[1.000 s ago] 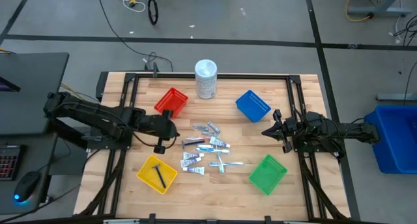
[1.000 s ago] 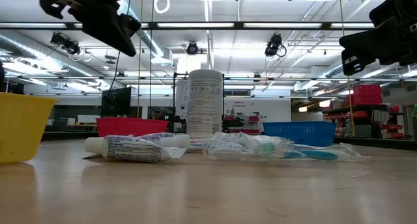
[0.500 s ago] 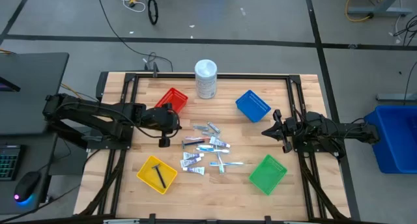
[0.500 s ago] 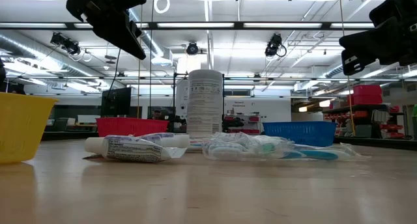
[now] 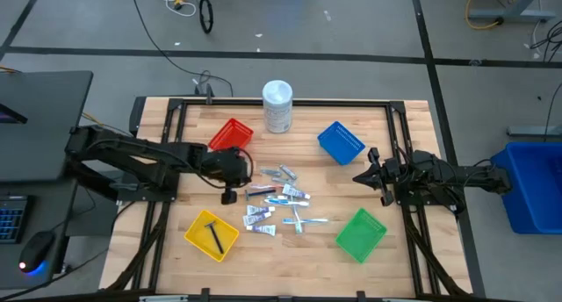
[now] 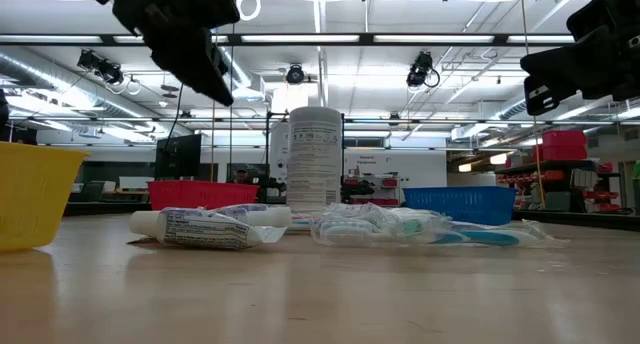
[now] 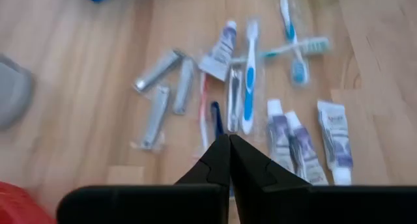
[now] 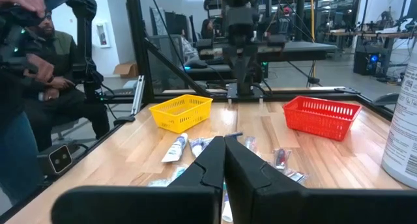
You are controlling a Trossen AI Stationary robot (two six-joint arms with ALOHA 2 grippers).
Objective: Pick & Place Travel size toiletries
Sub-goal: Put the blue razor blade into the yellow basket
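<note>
The travel size toiletries [image 5: 279, 202] lie loose on the wooden table's middle: white tubes [image 7: 303, 142], toothbrushes [image 7: 248, 81], grey packets [image 7: 158, 71]. A thin black piece [image 5: 213, 234] lies in the yellow basket [image 5: 198, 239]. My left gripper [image 5: 248, 171] is shut and empty, held in the air just left of the pile; its tips show in the left wrist view [image 7: 229, 139] and the low view [image 6: 214, 87]. My right gripper [image 5: 358, 177] is shut and empty, in the air right of the pile; its tips show in the right wrist view [image 8: 225, 140].
A red basket [image 5: 230, 137] and a blue basket [image 5: 341, 142] stand at the back, a green basket [image 5: 361, 233] at the front right. A tall white container [image 5: 277, 106] stands at the far edge. A person [image 8: 26, 87] sits beyond the table's front side.
My left gripper has gone toward the table's right edge, from beside the yellow basket toward the pile of toiletries, staying in the air and shut.
</note>
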